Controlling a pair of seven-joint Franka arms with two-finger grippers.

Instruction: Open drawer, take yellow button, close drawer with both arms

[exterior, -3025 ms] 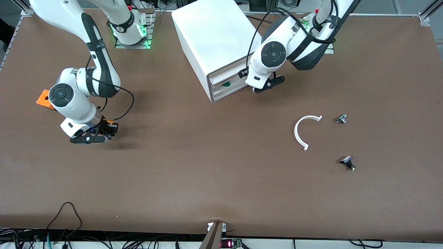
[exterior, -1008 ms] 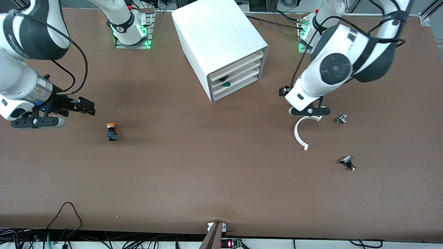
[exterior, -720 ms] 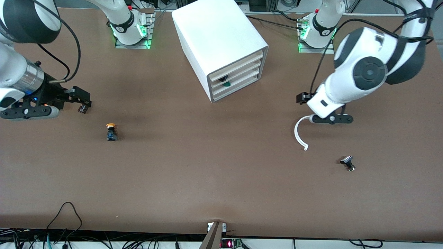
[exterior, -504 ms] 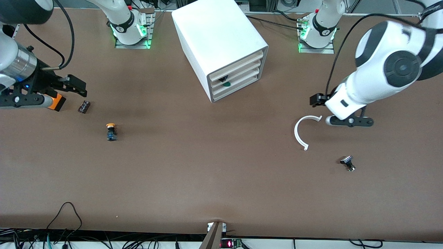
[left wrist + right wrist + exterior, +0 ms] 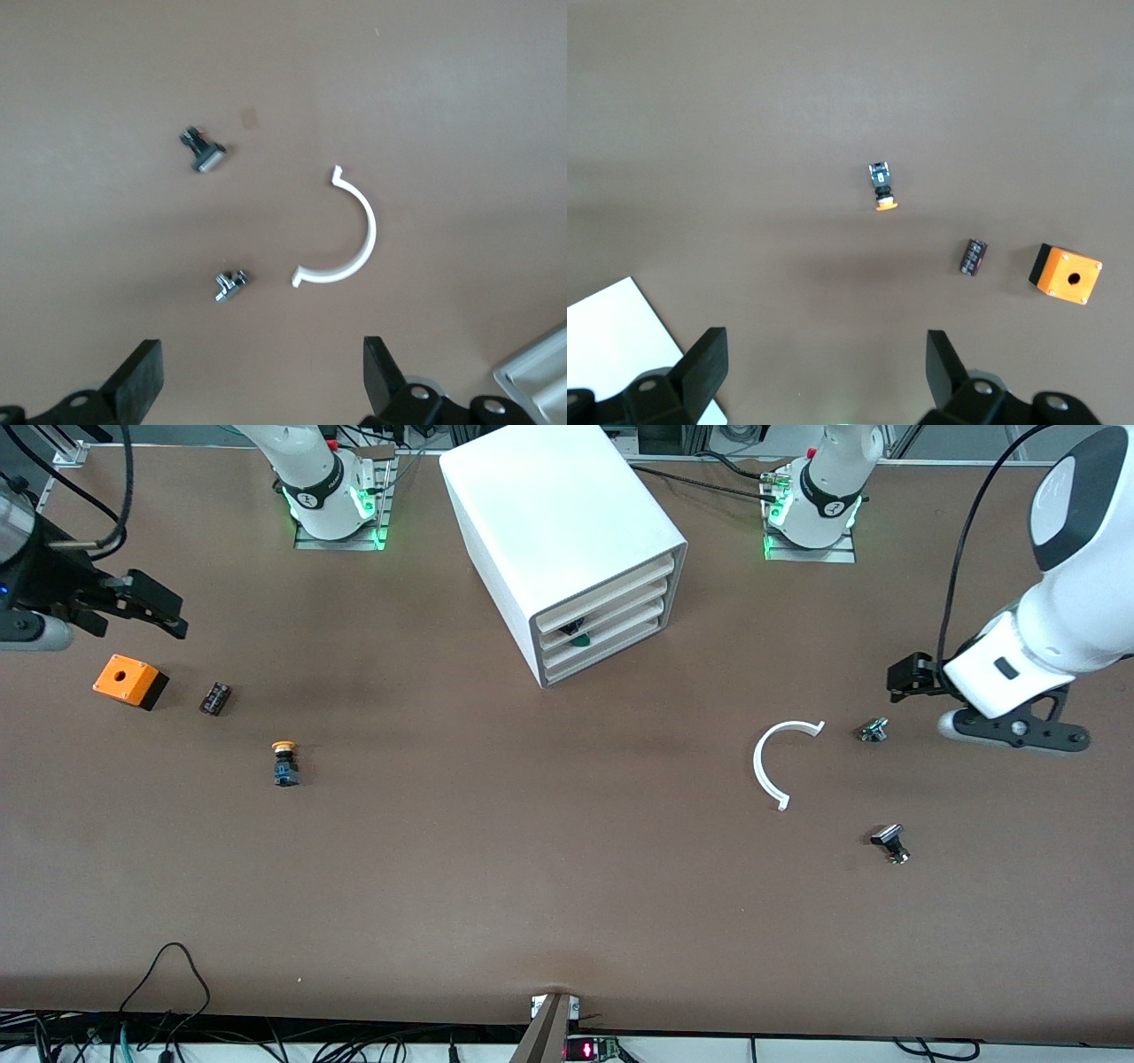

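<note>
With the button [image 5: 284, 763] set down on the table toward the right arm's end and the drawer [image 5: 608, 588] shut, both empty, spread grippers, right gripper [image 5: 133, 607] and left gripper [image 5: 1001, 713], have been lifted away, so the task looks complete.

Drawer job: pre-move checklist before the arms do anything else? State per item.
1. Top drawer shut flush with the cabinet front: ok.
2. Button out of the drawer, lying on the table toward the right arm's end: ok.
3. Right gripper open and empty, up over the table's edge above the orange cube: ok.
4. Left gripper open and empty, over the table beside the small silver part: ok.
5. Both arms away from the cabinet front: ok.
6. Button undamaged after release: cannot tell.
</note>
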